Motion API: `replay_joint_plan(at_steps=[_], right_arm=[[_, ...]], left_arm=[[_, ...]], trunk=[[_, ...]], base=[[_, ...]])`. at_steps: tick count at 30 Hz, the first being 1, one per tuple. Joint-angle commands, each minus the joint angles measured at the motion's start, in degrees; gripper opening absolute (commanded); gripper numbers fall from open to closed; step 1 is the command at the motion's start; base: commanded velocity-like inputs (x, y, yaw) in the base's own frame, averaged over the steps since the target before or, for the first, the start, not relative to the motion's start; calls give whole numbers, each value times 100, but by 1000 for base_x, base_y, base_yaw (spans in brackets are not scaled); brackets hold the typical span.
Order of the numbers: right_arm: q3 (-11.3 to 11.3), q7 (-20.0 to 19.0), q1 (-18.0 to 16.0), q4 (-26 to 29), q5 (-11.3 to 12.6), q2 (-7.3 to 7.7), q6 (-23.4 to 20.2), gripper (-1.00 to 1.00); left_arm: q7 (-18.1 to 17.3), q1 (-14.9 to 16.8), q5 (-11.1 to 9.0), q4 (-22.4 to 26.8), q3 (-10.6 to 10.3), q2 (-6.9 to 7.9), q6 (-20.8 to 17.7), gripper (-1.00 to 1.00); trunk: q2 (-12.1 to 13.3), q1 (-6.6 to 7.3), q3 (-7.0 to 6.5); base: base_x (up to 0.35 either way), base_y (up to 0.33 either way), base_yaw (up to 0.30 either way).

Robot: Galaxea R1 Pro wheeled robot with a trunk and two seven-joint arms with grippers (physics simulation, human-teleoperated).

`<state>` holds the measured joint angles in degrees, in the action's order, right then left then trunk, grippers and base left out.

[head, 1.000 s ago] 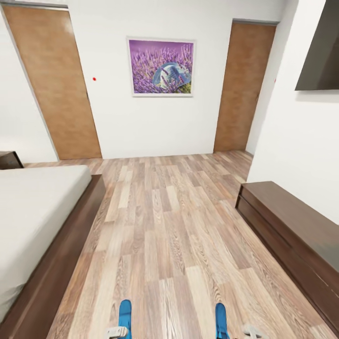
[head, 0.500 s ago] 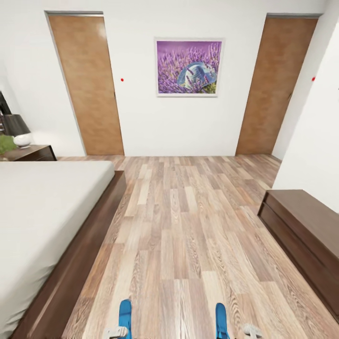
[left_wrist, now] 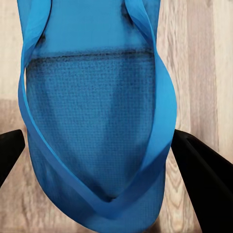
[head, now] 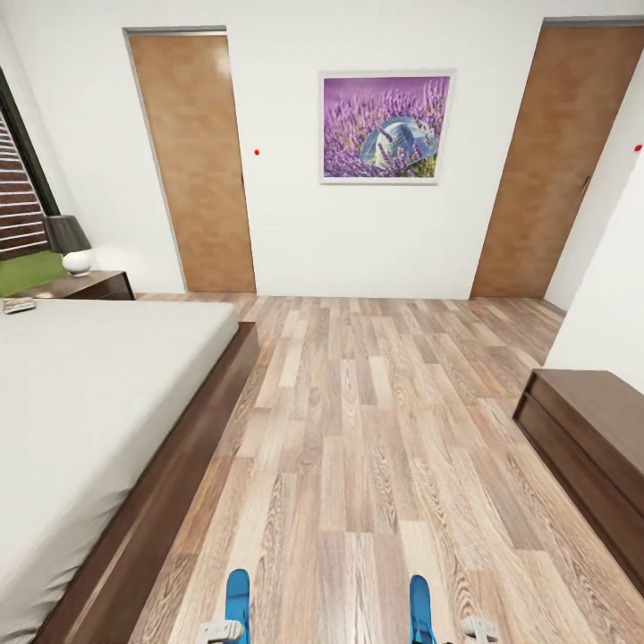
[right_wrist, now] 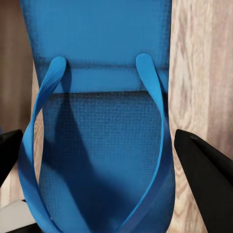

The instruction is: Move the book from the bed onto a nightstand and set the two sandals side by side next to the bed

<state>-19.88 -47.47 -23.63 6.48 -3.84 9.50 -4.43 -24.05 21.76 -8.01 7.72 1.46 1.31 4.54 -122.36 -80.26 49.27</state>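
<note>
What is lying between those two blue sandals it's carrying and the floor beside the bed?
Nothing visible: bare wood floor runs from the left sandal and right sandal to the bed frame.

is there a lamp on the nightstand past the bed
Yes, a dark-shaded lamp with a white base stands on the nightstand beyond the bed.

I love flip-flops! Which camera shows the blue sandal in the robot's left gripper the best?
The left wrist view: the left sandal appears close up, straps and textured sole clear, between the dark fingers. The head view shows just its blue tip at the picture's bottom. The right wrist view shows the other sandal.
</note>
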Motion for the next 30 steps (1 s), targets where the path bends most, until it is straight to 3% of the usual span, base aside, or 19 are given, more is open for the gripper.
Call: replay_joint_plan(at_steps=[1, 21, 30], right_arm=[[-52, -31, -1, 10, -37, -1, -49, -100], [-59, -28, -1, 11, -11, 52, -50, -100], [-60, -26, -1, 3, -18, 34, -49, -100]], left_arm=[[-30, 4, -34, -8, 12, 1, 3, -100], [-30, 4, -34, -8, 13, 9, 3, -100], [-30, 4, -45, -8, 13, 9, -1, -100]], trunk=[[-2, 1, 5], [-2, 1, 73], [-2, 1, 74]], base=[[0, 0, 3], [4, 0, -24], [297, 0, -1]])
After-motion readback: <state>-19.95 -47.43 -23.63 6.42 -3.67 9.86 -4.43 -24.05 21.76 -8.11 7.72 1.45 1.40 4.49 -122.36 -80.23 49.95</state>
